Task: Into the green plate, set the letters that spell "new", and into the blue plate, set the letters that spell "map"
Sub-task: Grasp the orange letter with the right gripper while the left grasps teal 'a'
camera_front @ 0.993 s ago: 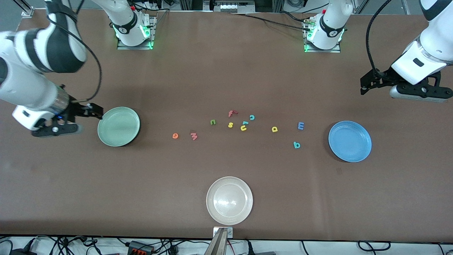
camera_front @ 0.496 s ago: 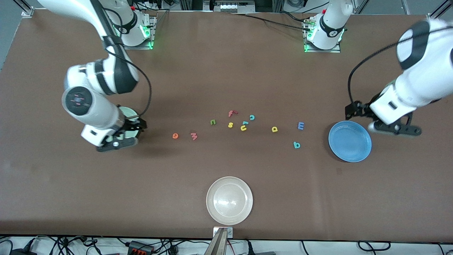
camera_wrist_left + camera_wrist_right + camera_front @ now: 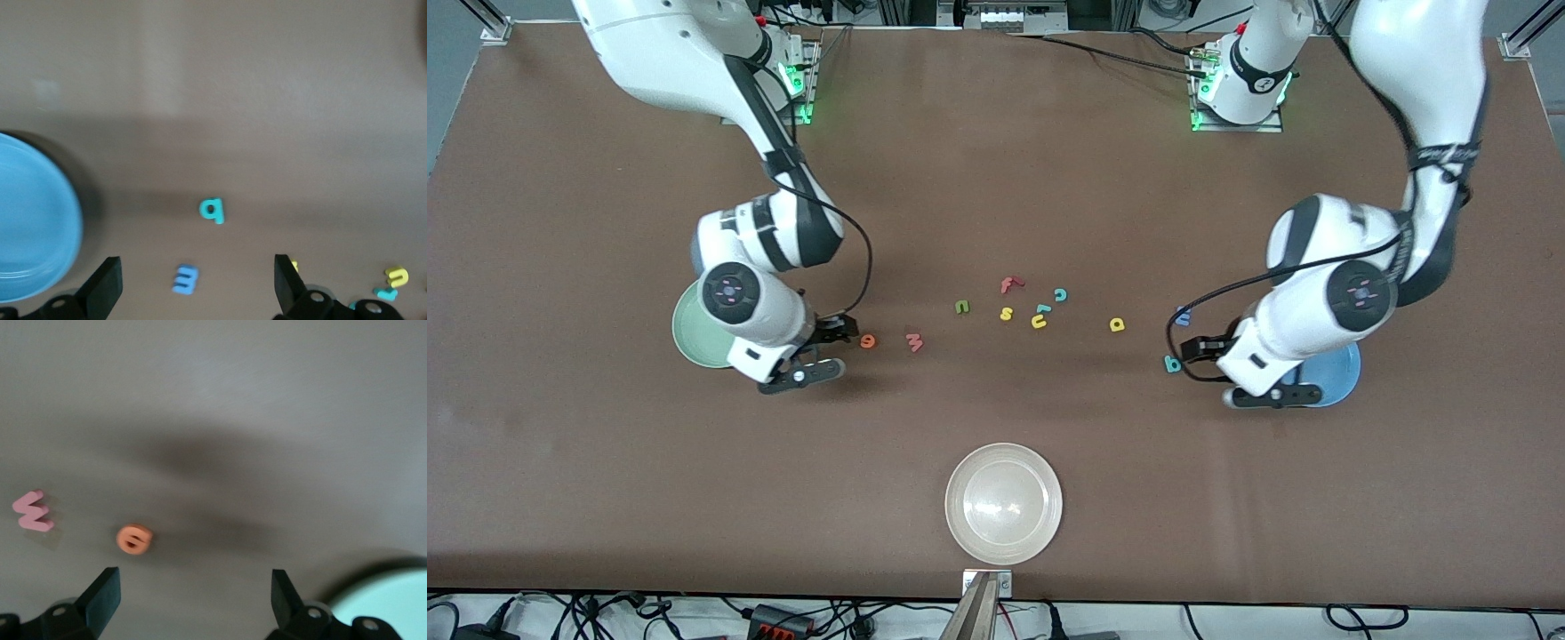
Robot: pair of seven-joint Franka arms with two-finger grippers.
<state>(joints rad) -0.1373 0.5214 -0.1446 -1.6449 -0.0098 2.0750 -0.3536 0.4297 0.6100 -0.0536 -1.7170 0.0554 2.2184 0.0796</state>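
Observation:
My right gripper [image 3: 802, 372] [image 3: 193, 607] hangs open and empty beside the green plate [image 3: 687, 333] [image 3: 393, 607]. The orange "e" [image 3: 867, 340] [image 3: 135, 539] lies just past its fingers, then the salmon "w" [image 3: 913, 341] [image 3: 32, 510] and the dark green "n" [image 3: 961, 307]. My left gripper [image 3: 1272, 396] [image 3: 198, 287] is open and empty at the edge of the blue plate [image 3: 1338, 373] [image 3: 33, 227], which its arm mostly hides. The blue "m" [image 3: 1183, 315] [image 3: 186, 279] shows between its fingers on the table. The teal "p" [image 3: 1172, 364] [image 3: 212, 211] and yellow "a" [image 3: 1117, 324] lie close by.
A red "f" [image 3: 1009, 284], yellow "s" [image 3: 1006, 313], yellow "u" [image 3: 1039, 322] [image 3: 397, 275] and teal "c" [image 3: 1060, 294] lie clustered mid-table. A white-beige plate [image 3: 1004, 504] sits nearest the front camera.
Both arms have swung in from the table's ends. The right gripper crossed the green plate toward the "e"; the left crossed the blue plate toward the "p" and "m". Both stayed open.

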